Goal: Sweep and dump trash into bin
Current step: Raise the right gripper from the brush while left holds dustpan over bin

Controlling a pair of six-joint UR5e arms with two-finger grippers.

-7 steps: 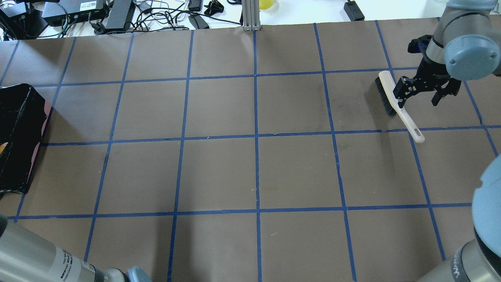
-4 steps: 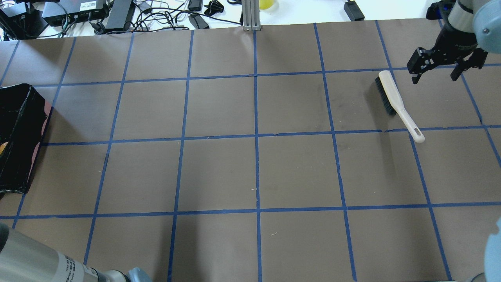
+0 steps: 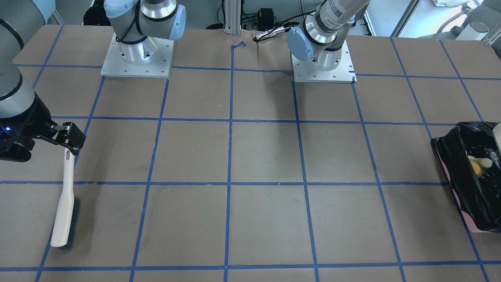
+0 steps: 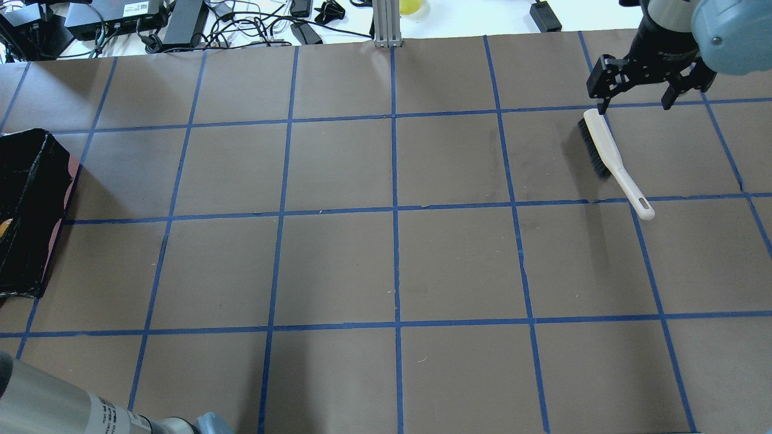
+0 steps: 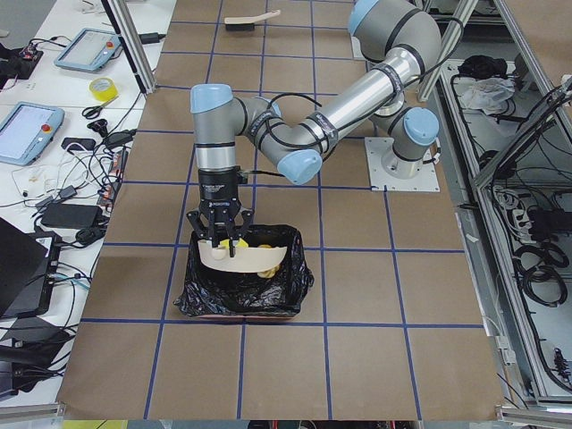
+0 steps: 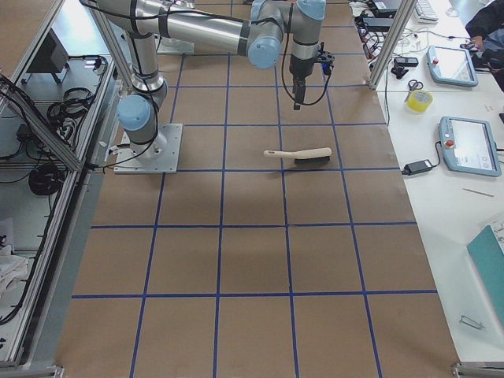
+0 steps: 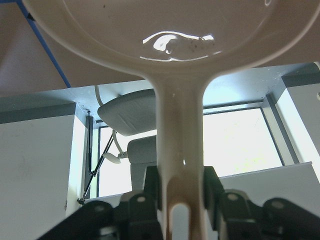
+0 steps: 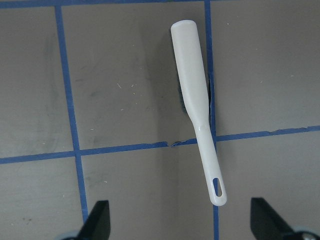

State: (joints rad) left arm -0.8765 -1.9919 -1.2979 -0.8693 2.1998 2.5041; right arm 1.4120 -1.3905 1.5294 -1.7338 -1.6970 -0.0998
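Observation:
The pink bin [image 3: 465, 213] with a black bag stands at the table's left end; it also shows in the overhead view [image 4: 33, 181] and the exterior left view [image 5: 241, 302]. Trash lies inside it: a golden-brown lump [image 3: 475, 167] and a pale piece [image 3: 485, 161]; yellow pieces [image 5: 265, 271] show in the exterior left view. My left gripper [image 5: 225, 243] is shut on the handle of the beige dustpan [image 5: 239, 259], held tilted over the bin; the left wrist view shows the pan [image 7: 170, 30] clamped in that gripper [image 7: 181, 187]. My right gripper [image 4: 634, 103] is open and empty above the table.
The beige brush [image 4: 610, 154] lies flat on the table at the right, below the right gripper [image 8: 182, 222], and shows in the wrist view [image 8: 196, 107] and front view [image 3: 64, 207]. Cables and boxes [image 4: 151, 24] sit past the far edge.
My right gripper has moved away from the brush handle toward the far edge, then left, and stays open. The brush has not moved. The left arm has barely shifted.

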